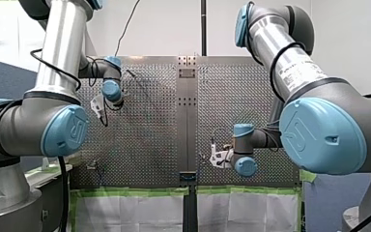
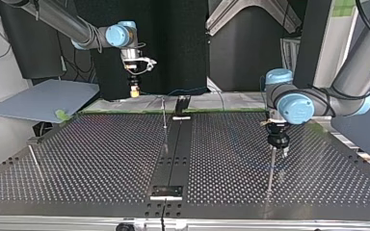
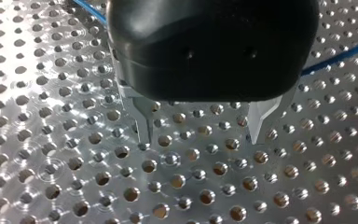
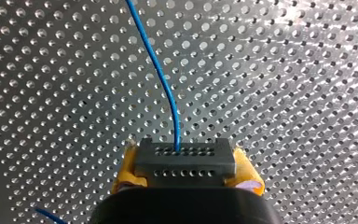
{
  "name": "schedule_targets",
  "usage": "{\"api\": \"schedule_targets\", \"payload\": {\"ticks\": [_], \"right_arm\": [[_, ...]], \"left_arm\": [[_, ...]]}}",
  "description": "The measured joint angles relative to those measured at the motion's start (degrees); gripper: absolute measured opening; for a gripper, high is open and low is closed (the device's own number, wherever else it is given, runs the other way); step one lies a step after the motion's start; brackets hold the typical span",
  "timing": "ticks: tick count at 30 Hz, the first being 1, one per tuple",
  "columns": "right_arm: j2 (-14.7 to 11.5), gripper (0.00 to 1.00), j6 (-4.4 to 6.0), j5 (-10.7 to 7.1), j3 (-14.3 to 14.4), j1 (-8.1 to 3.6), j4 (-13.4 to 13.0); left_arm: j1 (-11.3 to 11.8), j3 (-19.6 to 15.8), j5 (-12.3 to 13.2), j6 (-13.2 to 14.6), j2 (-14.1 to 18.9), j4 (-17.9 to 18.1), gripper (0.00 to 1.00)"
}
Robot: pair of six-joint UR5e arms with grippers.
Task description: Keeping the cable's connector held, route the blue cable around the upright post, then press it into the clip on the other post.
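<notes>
You are at the opening of the routing step. The right claw (image 4: 186, 176) is clamped on the dark connector (image 4: 184, 161), with a yellow pad (image 4: 123, 175) on either side. The blue cable (image 4: 161, 70) runs out of the connector's face over the perforated surface (image 4: 284, 93). In the top view that claw hangs beyond the far end of the centre rail (image 2: 173, 154), a little to its left.

The left claw (image 3: 203, 135) is spread wide with nothing between its metal fingers (image 3: 142, 126). In the top view it sits well right of the centre rail, just above a thin upright post (image 2: 271, 168). A second post (image 2: 164, 115) stands just left of the rail.

Next, by my judgement, you must lead the cable round a post without loosening the connector grip, using the free left claw to guide the slack.

No clip can be made out on either post. The cable's run between the claws is too faint to trace in the wide views, and the left claw's body cuts it off in that wrist view.
</notes>
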Motion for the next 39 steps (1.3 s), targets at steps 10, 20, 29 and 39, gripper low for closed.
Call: {"api": "schedule_targets", "payload": {"ticks": [10, 20, 29, 39], "right_arm": [[-0.02, 0.0, -0.62, -0.09, 0.06, -0.01, -0.06], [2.28, 0.0, -0.8, 0.49, 0.19, -0.16, 0.9], [3.34, 0.0, -0.83, 0.59, 0.19, -0.2, 0.51], [3.38, 0.0, -0.85, 0.63, 0.19, -0.19, 0.47]], "left_arm": [[0.41, 0.0, 4.26, -5.37, -0.03, -0.21, 1.0], [1.62, -0.01, 4.94, -10.95, -0.03, -3.81, 1.0], [2.75, -0.01, 3.15, -14.85, -0.02, -7.85, 1.0], [3.42, -0.03, 2.03, -16.26, 0.02, -12.9, 1.0]]}}
